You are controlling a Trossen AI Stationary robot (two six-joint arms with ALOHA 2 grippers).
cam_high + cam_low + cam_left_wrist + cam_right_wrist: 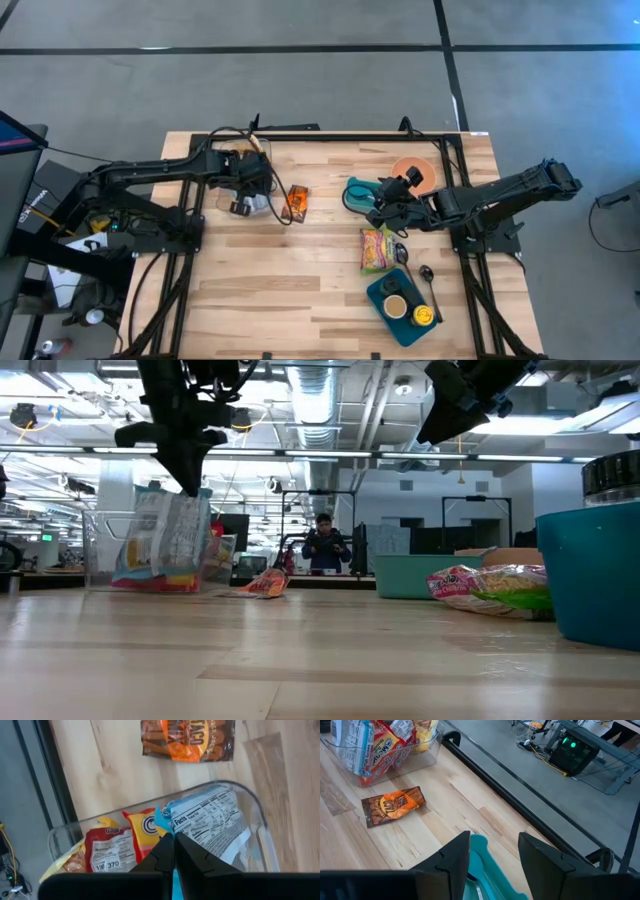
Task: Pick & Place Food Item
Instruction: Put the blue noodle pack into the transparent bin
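- A wooden table (300, 270) is seen on grey floor; a person (324, 545) stands in the lit room beyond.
- Left gripper (173, 851): fingers pressed together over the clear bin (255, 827), at a blue-white packet (210, 822); a grip cannot be confirmed.
- Right gripper (494, 851): fingers partly open, empty, above a teal container (487, 865).
- An orange snack packet (297, 202) lies beside the bin.
- The bin's contents are partly hidden.

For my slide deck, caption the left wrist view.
Left gripper shut on blue snack bag above clear bin; orange packet lies outside.
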